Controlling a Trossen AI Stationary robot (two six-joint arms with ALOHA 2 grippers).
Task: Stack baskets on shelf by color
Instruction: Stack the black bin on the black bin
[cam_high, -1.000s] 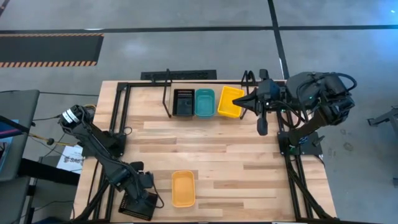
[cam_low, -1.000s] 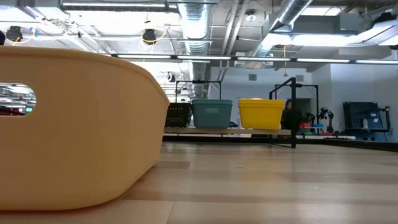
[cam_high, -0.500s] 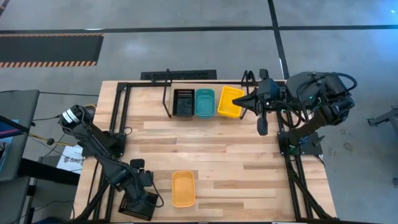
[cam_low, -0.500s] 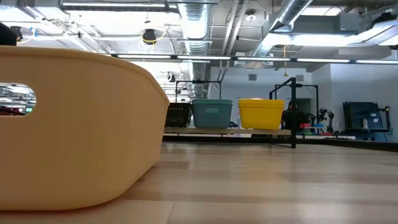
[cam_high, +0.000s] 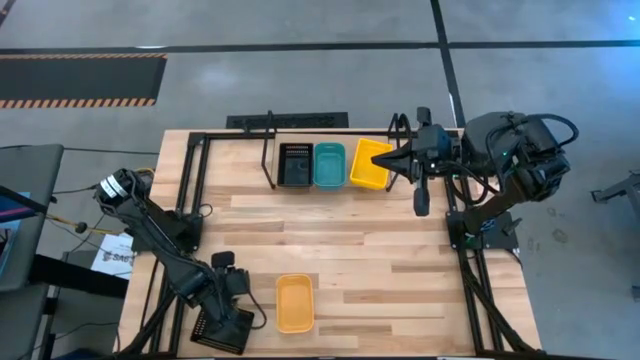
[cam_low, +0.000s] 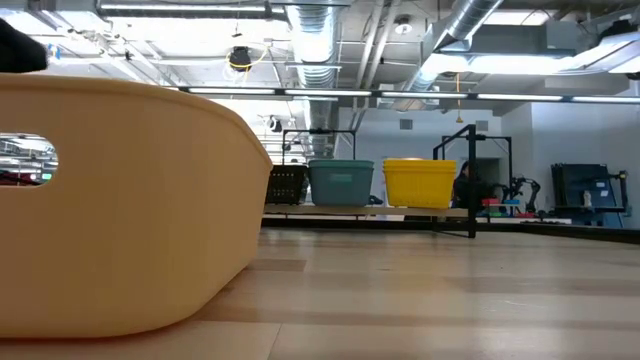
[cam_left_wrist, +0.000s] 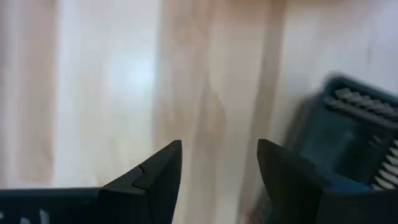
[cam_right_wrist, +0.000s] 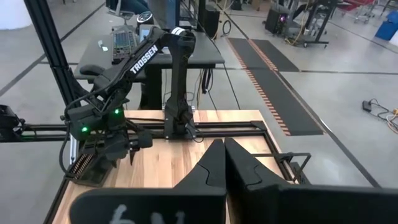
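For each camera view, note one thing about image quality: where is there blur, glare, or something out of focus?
Left wrist view: the wooden table and the black basket are smeared with blur. Low view: the near orange basket fills the left side, soft-edged. High view: evenly lit, sharp. Right wrist view: clear, though its closed right gripper looms dark.

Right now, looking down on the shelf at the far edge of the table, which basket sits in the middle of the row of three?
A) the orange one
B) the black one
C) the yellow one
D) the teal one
D: on the shelf the teal basket sits between the black basket and the yellow basket; the orange basket lies off the shelf at the table's near edge.
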